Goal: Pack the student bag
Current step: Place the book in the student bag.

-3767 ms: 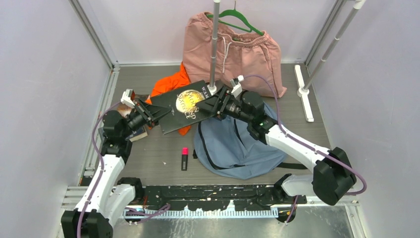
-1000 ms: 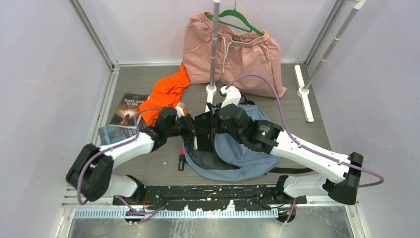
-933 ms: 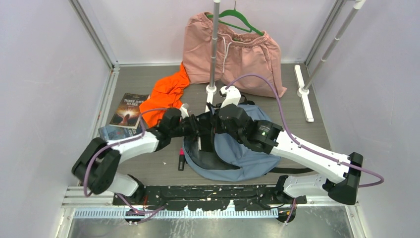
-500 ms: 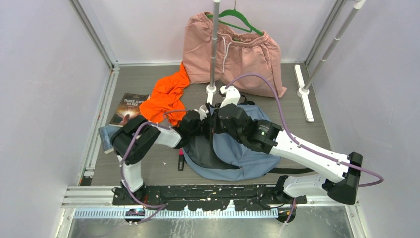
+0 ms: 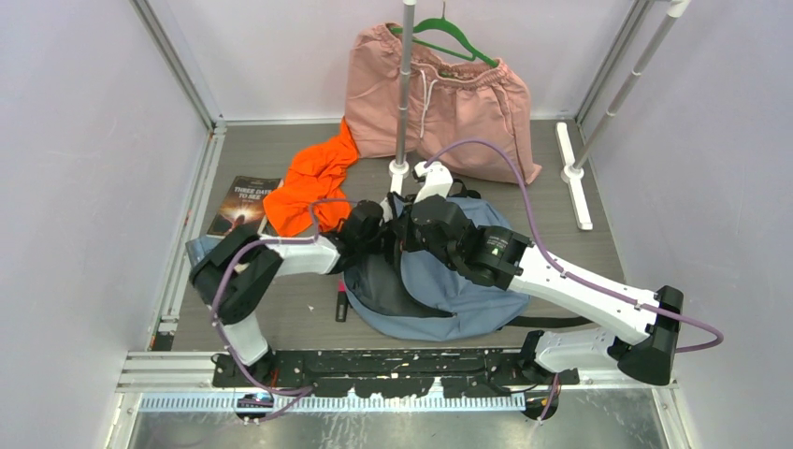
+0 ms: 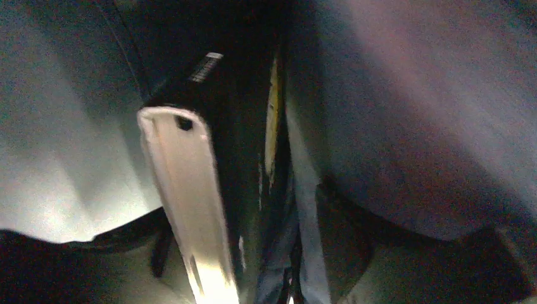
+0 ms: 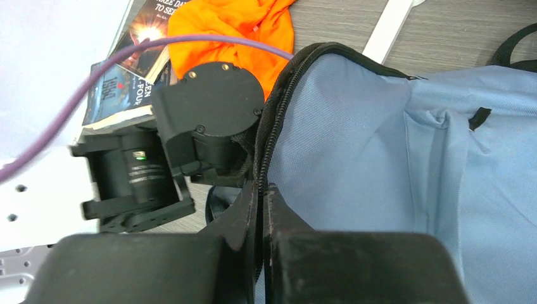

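Note:
The student bag (image 5: 449, 290), grey-blue with a black zipper, lies on the floor in the middle. My right gripper (image 7: 261, 190) is shut on its zipper edge (image 7: 266, 139) and holds the mouth up. My left gripper (image 6: 247, 253) reaches inside the bag, so the top view hides it under the cloth. In the left wrist view a black book (image 6: 244, 126) stands on edge inside the bag, its white pages (image 6: 190, 190) facing the camera. The dim fingers (image 6: 345, 240) stand apart on either side of it, with a strip of bag cloth between the right one and the book.
A pink-capped marker (image 5: 341, 301) lies just left of the bag. Two books (image 5: 241, 206) rest by the left wall. An orange garment (image 5: 313, 182) lies behind the bag. Pink shorts (image 5: 439, 94) hang on a green hanger (image 5: 449, 37). The rack pole (image 5: 404, 84) stands close behind.
The left arm has folded and pushed deeper into the bag with the black book. Its jaws have spread. The right gripper has closed on the zipper edge.

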Robot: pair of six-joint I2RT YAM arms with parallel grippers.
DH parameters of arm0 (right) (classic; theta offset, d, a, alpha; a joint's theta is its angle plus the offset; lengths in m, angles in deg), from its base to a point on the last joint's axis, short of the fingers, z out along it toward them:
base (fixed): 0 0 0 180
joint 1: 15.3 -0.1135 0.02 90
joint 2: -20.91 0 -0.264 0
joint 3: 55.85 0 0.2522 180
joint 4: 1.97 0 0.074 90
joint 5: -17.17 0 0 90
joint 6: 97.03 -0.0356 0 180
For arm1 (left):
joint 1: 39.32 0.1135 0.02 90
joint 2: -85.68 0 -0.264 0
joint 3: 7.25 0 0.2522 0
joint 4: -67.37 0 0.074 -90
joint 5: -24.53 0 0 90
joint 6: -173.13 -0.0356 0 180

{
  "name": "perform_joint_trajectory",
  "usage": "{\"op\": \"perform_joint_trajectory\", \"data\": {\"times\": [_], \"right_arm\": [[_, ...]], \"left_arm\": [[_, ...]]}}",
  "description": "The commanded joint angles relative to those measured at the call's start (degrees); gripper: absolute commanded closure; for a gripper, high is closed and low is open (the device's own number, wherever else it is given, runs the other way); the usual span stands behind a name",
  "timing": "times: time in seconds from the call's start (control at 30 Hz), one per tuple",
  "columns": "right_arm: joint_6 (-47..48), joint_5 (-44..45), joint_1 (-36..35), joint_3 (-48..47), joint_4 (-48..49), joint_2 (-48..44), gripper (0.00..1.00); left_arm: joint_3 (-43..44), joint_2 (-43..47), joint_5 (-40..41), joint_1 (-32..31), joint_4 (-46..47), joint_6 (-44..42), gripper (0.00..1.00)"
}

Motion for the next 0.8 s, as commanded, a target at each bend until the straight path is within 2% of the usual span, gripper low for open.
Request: {"op": "perform_joint_trajectory", "data": {"times": [0.0, 0.07, 0.1, 0.13, 0.43, 0.63, 0.77], "right_arm": [[-0.88, 1.46, -0.21, -0.53, 5.73, -0.35, 0.99], [-0.81, 1.8, -0.22, -0.35, 5.82, -0.5, 0.99], [-0.85, 1.89, -0.18, -0.27, 5.85, -0.6, 0.99], [-0.77, 1.9, -0.22, -0.24, 5.97, -0.71, 0.99], [-1.0, 3.02, -0.24, 1.06, 5.91, -1.97, 0.99], [-0.8, 3.93, -0.11, 1.96, 5.35, -2.55, 0.99], [-0.51, 3.66, 0.08, 3.07, 5.32, -1.93, 0.99]], "left_arm": [[5.97, 8.77, 0.37, -0.4, -16.54, -10.44, 0.36], [8.34, 10.65, 1.97, -0.4, -24.83, -13.98, 0.34], [9.61, 11.44, 2.9, -0.4, -28.71, -15.69, 0.29], [10.53, 12.2, 3.47, -0.4, -31.48, -16.97, 0.27], [15.47, 18.5, 12.14, 0.45, -50.37, -25.41, 0.26], [14.42, 29.75, 15.51, 7.06, -60.05, -28.35, 0.25], [13.98, 37.13, 19.69, 14.63, -68.32, -29.61, 0.27]]}}
